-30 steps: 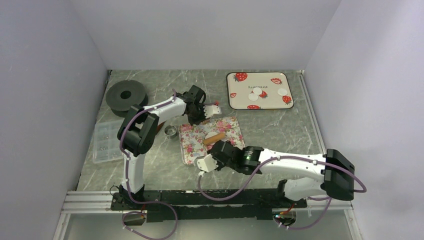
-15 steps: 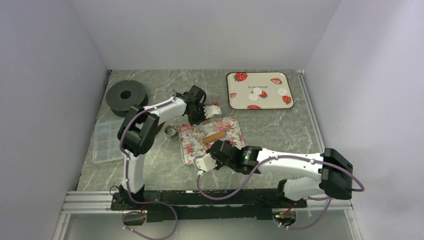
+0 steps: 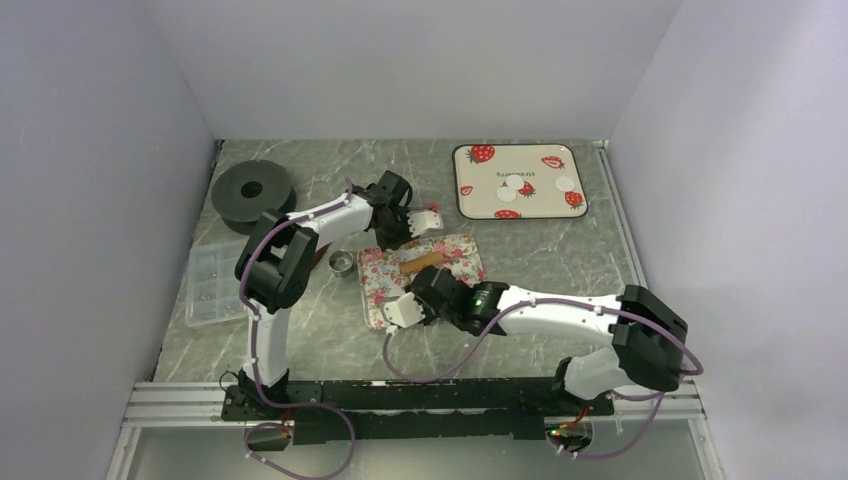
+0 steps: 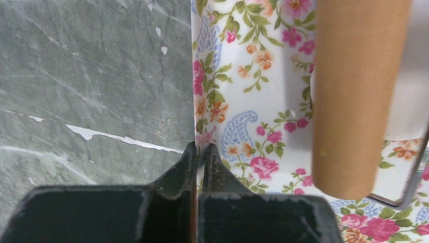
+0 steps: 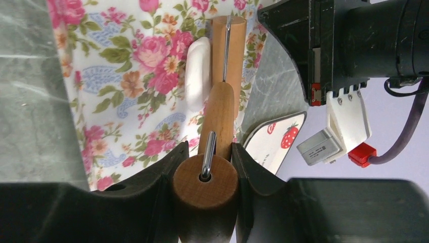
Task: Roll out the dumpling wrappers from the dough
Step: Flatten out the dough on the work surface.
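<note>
My right gripper (image 3: 432, 288) (image 5: 208, 150) is shut on the wooden handle of a rolling pin (image 5: 205, 187). The pin's roller (image 3: 424, 263) (image 4: 354, 96) lies across a floral mat (image 3: 385, 290) (image 4: 243, 76). In the right wrist view, a white lump of dough (image 5: 197, 73) lies against the roller's left side. At the mat's far left edge my left gripper (image 3: 396, 242) (image 4: 202, 147) is shut, its tips pinching that edge. Three dumpling wrappers (image 3: 513, 183), flat white discs, rest on the strawberry tray (image 3: 480, 175) (image 5: 275, 139) at the back right.
A small metal cup (image 3: 342, 263) stands just left of the floral mat. At the back left is a black spool (image 3: 252, 190), and a clear plastic box (image 3: 210, 283) lies along the left side. White walls close in three sides.
My right arm has pushed forward and to the left, rolling the pin farther up the floral mat. The left arm has stayed where it was.
</note>
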Robot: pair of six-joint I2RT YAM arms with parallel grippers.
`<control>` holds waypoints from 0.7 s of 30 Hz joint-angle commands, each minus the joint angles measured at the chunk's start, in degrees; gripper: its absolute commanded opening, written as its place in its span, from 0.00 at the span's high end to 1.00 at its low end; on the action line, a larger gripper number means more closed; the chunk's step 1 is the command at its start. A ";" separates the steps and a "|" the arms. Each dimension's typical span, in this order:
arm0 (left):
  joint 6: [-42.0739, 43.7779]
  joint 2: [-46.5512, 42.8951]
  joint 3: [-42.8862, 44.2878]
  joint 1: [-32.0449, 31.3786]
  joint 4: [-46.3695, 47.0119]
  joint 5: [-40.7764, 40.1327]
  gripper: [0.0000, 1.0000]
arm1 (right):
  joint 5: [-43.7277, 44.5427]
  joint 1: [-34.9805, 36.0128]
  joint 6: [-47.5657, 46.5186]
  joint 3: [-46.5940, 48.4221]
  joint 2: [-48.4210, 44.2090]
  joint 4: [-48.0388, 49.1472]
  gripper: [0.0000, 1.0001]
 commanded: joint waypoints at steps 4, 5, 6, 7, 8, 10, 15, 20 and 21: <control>1.06 6.96 -4.10 -2.18 -5.88 0.50 1.00 | -2.64 5.72 8.32 -4.52 -5.15 -17.87 1.00; 1.10 6.96 -4.13 -2.28 -5.87 0.40 1.00 | -2.59 6.06 8.82 -4.89 -5.64 -18.30 1.00; 1.20 6.97 -4.25 -2.31 -5.87 0.32 1.00 | -2.87 6.12 8.88 -5.29 -5.93 -17.68 1.00; 1.19 6.92 -4.31 -2.31 -5.89 0.24 1.00 | -2.93 5.79 8.13 -5.84 -6.08 -16.58 1.00; 1.19 6.86 -4.32 -2.31 -5.81 0.23 1.00 | -3.12 5.17 6.98 -6.19 -5.91 -15.14 1.00; 1.19 6.89 -4.43 -2.31 -5.87 0.15 1.00 | -4.49 2.20 4.51 -5.83 -3.85 -12.32 1.00; 1.20 6.85 -4.49 -2.31 -5.87 0.08 1.00 | -5.41 -0.37 0.76 -2.49 3.36 -9.90 1.00; 1.28 6.76 -4.60 -2.31 -5.70 -0.05 1.00 | -3.10 3.91 5.78 -5.07 -0.88 -13.81 1.00; 1.28 6.75 -4.45 -2.31 -5.74 0.02 1.00 | -2.78 5.25 7.57 -5.64 -2.14 -15.30 1.00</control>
